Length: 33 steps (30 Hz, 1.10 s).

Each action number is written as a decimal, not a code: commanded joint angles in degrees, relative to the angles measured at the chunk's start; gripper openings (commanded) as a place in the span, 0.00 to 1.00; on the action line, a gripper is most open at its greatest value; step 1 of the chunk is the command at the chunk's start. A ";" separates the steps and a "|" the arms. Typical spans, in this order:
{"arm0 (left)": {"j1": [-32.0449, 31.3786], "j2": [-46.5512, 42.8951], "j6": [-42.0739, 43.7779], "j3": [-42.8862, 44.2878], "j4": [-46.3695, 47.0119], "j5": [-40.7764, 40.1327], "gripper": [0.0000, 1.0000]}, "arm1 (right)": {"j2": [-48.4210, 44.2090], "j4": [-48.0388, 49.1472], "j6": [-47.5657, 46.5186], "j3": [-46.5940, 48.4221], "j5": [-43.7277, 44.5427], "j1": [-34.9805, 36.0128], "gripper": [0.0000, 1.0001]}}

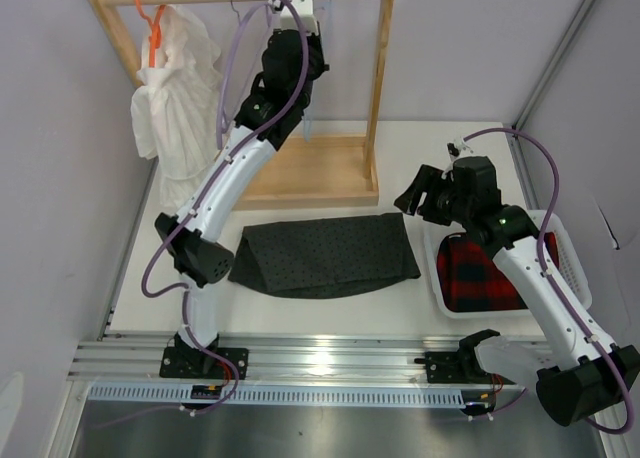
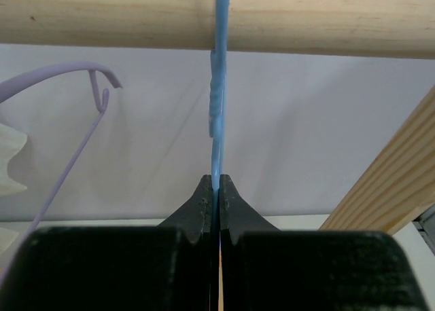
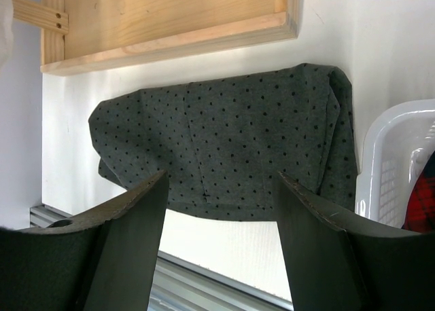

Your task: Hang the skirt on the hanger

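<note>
The skirt [image 1: 325, 255], dark grey with small dots, lies flat on the white table in front of the rack; it also shows in the right wrist view [image 3: 224, 141]. The thin light-blue hanger [image 2: 217, 107] hangs from the wooden rod [image 2: 102, 15]. My left gripper [image 2: 217, 178] is raised to the rod [image 1: 297, 23] and shut on the hanger's wire just below the hook. My right gripper [image 1: 415, 200] is open and empty, hovering above the table beside the skirt's right end [image 3: 221, 177].
The wooden rack has a base board [image 1: 310, 168] and an upright post [image 2: 387, 189]. A white garment [image 1: 175, 98] hangs on an orange hanger [image 1: 152, 23]. A lavender hanger [image 2: 75, 77] hangs left of the blue one. A white basket [image 3: 387, 134] holds a red-and-black plaid garment [image 1: 480, 273].
</note>
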 commanded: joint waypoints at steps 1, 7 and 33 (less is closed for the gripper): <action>1.26 -6.51 2.14 -2.11 7.04 5.89 0.00 | -0.85 1.62 -1.47 0.22 -0.44 -0.54 0.68; 2.05 -8.88 2.49 -5.35 6.95 10.11 0.00 | -1.19 1.71 -1.56 0.13 -0.44 -0.89 0.68; 3.63 -33.49 4.34 -38.49 7.22 25.31 0.00 | -1.11 0.66 -2.62 0.13 -0.79 -2.03 0.68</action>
